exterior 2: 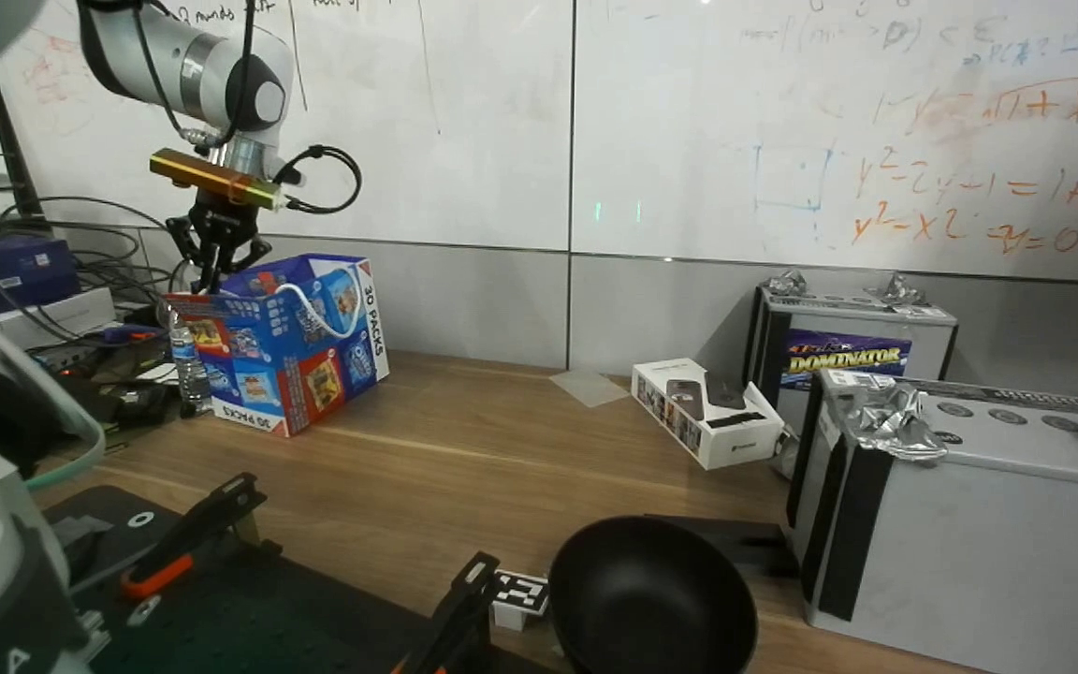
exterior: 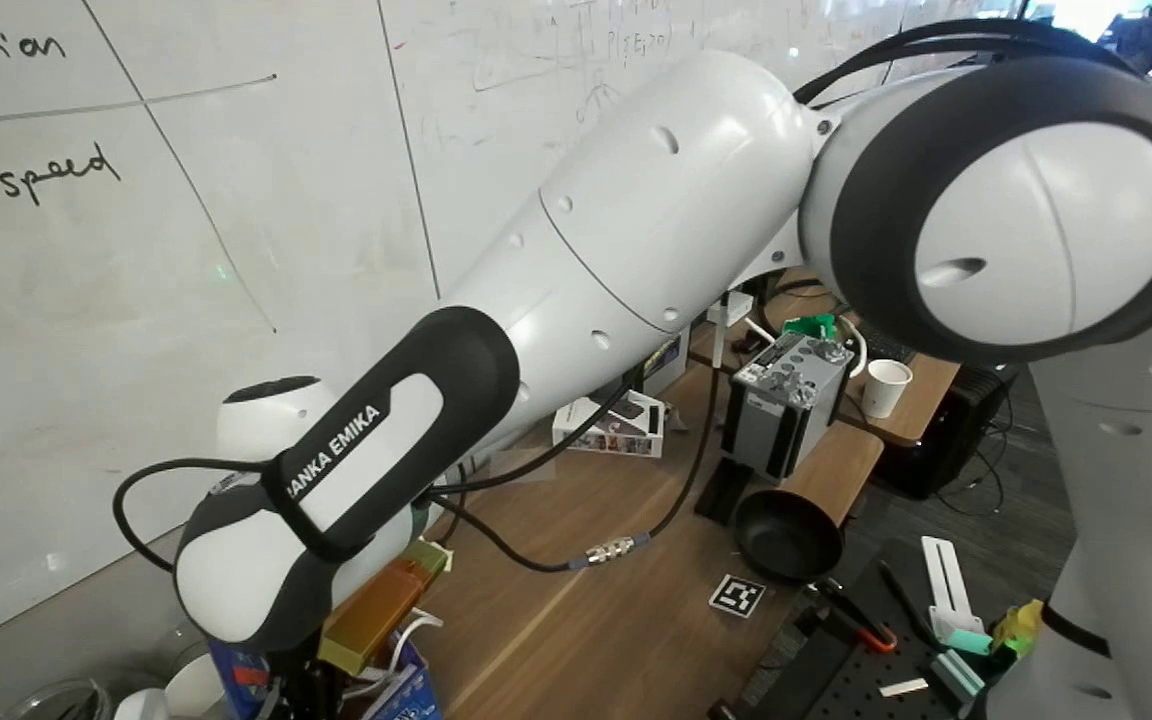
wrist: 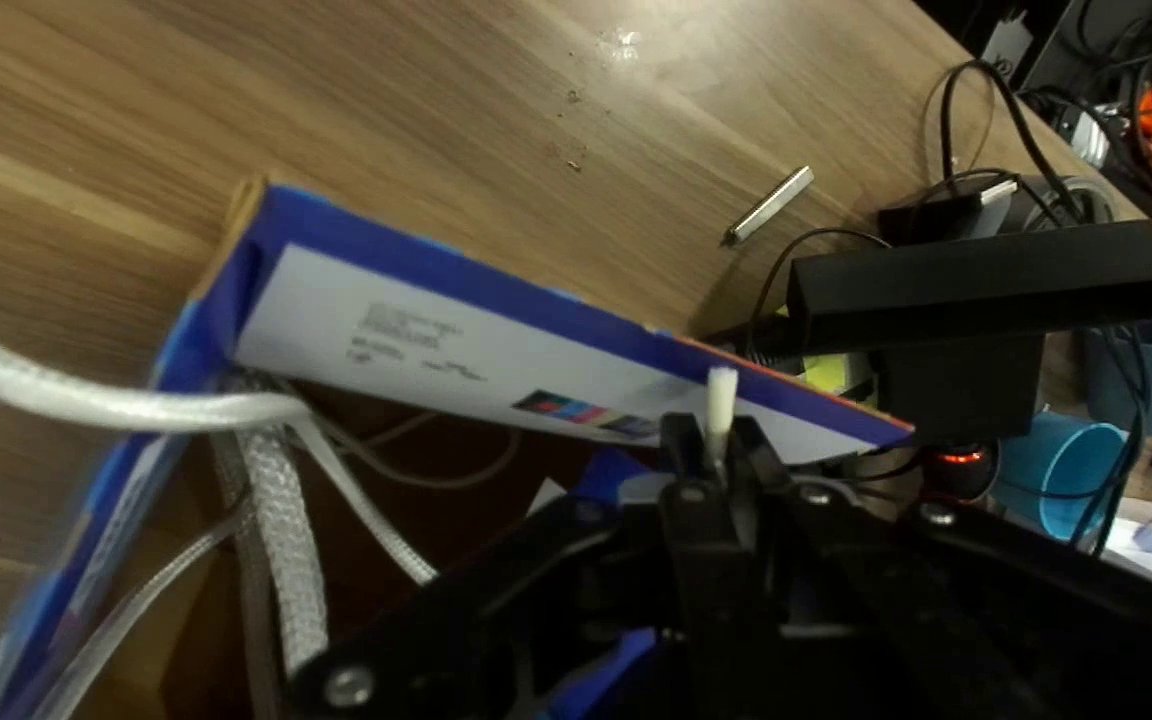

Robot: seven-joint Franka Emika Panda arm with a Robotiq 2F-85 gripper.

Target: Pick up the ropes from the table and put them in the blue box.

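The blue box (exterior 2: 263,351) stands open on the table (exterior 2: 464,459) near the wall. It also shows in an exterior view (exterior: 414,695) and in the wrist view (wrist: 456,270). My gripper (exterior 2: 209,279) points down at the box's rear opening. In the wrist view the gripper (wrist: 717,440) is shut on a short white rope end (wrist: 721,400) that sticks out past the fingertips. Other ropes (wrist: 281,540) lie inside the box, and one white rope (wrist: 86,397) hangs out over its rim. That loop (exterior 2: 319,321) shows outside the box. The box's bottom is partly hidden.
A water bottle (exterior 2: 186,365) stands beside the box, with black cables and devices behind. A black pan (exterior 2: 656,594), a white phone box (exterior 2: 707,417) and a grey device (exterior 2: 960,524) stand on the table. A whiteboard wall (exterior 2: 464,168) rises close behind the box.
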